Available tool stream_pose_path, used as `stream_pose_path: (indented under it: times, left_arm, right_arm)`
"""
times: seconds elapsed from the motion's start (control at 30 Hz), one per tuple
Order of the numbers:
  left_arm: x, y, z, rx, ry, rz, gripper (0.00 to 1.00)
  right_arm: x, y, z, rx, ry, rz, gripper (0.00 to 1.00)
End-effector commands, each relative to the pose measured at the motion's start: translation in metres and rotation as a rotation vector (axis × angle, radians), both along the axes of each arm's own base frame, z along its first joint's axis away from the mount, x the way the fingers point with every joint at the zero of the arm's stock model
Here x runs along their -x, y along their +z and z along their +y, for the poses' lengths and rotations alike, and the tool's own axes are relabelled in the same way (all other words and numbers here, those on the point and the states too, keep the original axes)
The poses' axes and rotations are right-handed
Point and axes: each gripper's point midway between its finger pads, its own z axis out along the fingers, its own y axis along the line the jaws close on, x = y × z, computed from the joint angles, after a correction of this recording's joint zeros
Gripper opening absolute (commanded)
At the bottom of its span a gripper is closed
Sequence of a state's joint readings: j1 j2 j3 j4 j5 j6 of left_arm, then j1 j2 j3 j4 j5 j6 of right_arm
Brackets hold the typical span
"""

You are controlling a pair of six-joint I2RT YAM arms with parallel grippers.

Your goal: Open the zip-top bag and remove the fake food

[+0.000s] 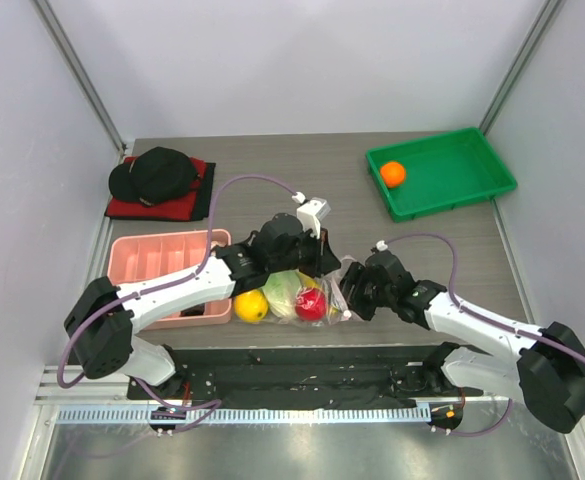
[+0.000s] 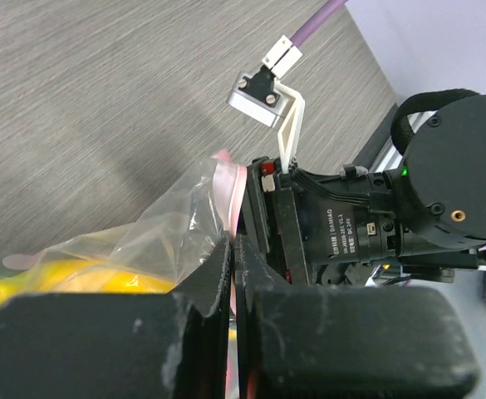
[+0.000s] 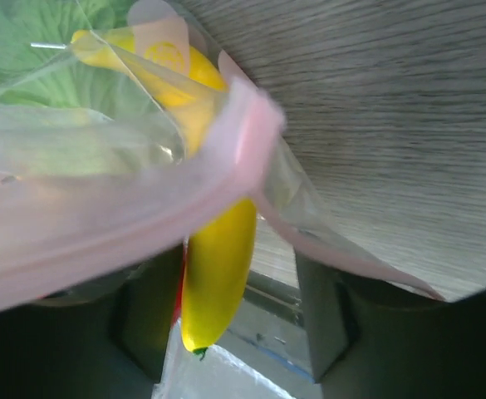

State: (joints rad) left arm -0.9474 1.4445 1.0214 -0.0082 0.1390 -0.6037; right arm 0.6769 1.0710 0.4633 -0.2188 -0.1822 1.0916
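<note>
you're in the removal step now. the zip-top bag [image 2: 176,224] lies on the worktop between your two arms, and its mouth, turned toward the right arm, is open. your left fingers [image 2: 342,349] are pressed fully together on the bag's rim, right by the pink zip strip [image 2: 228,187], holding that lip up. your right fingers [image 3: 326,324] stand apart at the mouth, with the banana [image 3: 218,274] poking out of the bag between them. they aren't clamped on it; there's a gap on one side, so nothing is held there.

next move, as i read it: centre those fingers on the banana's end, close, and draw it straight out of the bag while the left grip pins the rim. watch the loose pink lip draped in front of the right fingers. close carelessly and you'll likely pinch film with the fruit and drag the whole bag.

contents: inside the bag i see the banana, the green-white cabbage [image 1: 284,290] and the red fruit [image 1: 312,303]. the lemon [image 1: 251,305] sits at the bag's end farthest from the mouth; whether it's under the film i can't tell. the orange [image 1: 393,173] is out, alone in the green tray [image 1: 457,165], well beyond the bag on the right arm's side. the pink tray [image 1: 152,255], just beside the bag's far end, shows something dark at its near edge.
</note>
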Motion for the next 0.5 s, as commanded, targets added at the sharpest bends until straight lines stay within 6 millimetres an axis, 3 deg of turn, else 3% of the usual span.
stream_pose_path:
  times: [0.0,0.27,0.47]
  left_arm:
    - [-0.002,0.013,0.000,0.044,0.032,-0.046,0.00]
    - [0.001,0.018,-0.001,0.048,0.026,-0.057,0.00]
    - [0.000,0.012,-0.004,0.031,0.024,-0.056,0.00]
  right_arm:
    - [-0.014,0.026,0.020,-0.170,-0.068,-0.035,0.55]
    - [-0.012,0.051,0.024,-0.353,-0.184,0.002,0.52]
    - [-0.001,0.033,0.013,-0.217,-0.150,0.023,0.57]
